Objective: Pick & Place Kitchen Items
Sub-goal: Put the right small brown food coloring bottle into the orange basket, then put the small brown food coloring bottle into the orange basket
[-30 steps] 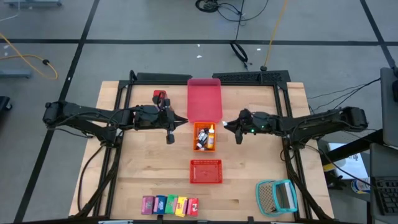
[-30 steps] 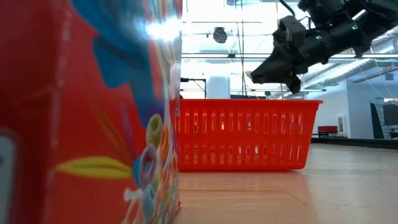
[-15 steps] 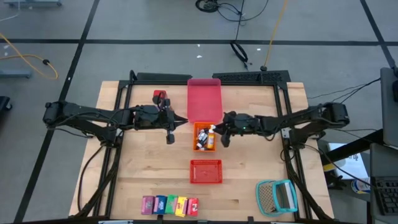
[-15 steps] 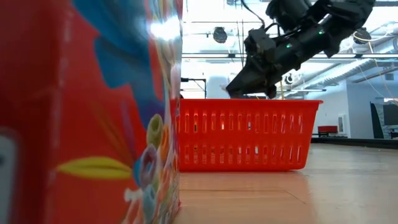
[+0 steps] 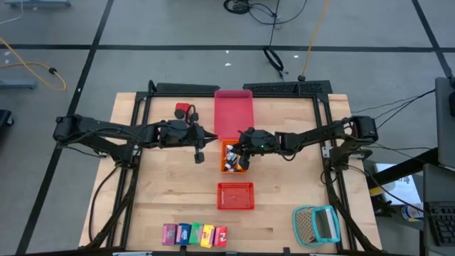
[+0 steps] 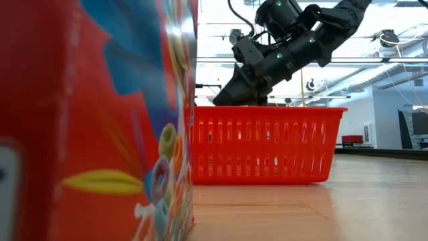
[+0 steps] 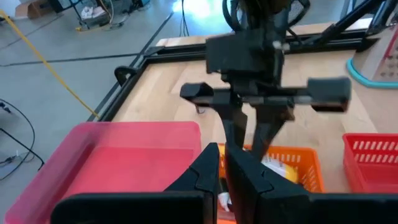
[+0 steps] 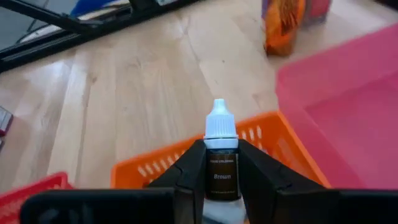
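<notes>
While the right gripper (image 5: 238, 151) reaches over the orange tray (image 5: 234, 168), its fingers clench a small brown bottle (image 8: 221, 167) with a white cap, held cap-forward just above the tray's rim. Facing it across the tray, beside the pink tray (image 5: 233, 114), the left gripper (image 5: 207, 142) has its fingers pressed together, holding nothing.

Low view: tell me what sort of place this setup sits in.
Probably a robotics lab or workshop in a large industrial hall. Behind the red basket run exposed ceiling beams and ducts; in the high view, cables trail over a taped concrete floor around the wooden table.
</notes>
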Controlling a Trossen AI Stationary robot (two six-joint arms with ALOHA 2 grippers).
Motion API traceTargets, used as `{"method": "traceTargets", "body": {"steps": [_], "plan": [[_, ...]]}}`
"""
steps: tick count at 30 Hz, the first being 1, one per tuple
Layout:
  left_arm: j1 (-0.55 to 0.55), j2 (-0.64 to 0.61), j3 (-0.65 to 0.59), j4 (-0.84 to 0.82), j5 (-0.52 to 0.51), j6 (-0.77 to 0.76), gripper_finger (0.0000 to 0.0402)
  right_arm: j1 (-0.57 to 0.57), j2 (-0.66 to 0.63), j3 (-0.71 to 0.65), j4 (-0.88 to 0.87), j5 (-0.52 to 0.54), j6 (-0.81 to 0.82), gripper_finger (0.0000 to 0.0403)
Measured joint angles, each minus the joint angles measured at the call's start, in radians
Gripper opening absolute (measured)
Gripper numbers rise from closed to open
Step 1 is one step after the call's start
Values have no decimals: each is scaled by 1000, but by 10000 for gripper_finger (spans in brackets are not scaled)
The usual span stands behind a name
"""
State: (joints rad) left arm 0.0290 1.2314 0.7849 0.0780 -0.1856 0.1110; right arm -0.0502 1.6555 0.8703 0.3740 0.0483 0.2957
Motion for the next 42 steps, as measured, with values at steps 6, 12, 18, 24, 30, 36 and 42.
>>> {"method": "traceTargets", "body": {"steps": [6,12,18,24,30,36,42], "plan": [[12,11,0,11,0,10,31,-16,30,3,-14,0,-21,77],[12,11,0,10,0,10,31,-23,26,4,-7,2,-24,110],[12,11,0,10,0,8,31,-22,25,4,-14,2,-31,135],[12,11,0,9,0,3,31,-43,3,2,-40,6,-73,138],[12,11,0,9,0,-1,31,-74,-74,2,-162,80,-69,129],[12,11,0,9,0,-4,31,-80,-190,2,-340,141,-70,128],[12,11,0,9,1,-4,31,-79,-286,2,-500,211,5,127]]}}
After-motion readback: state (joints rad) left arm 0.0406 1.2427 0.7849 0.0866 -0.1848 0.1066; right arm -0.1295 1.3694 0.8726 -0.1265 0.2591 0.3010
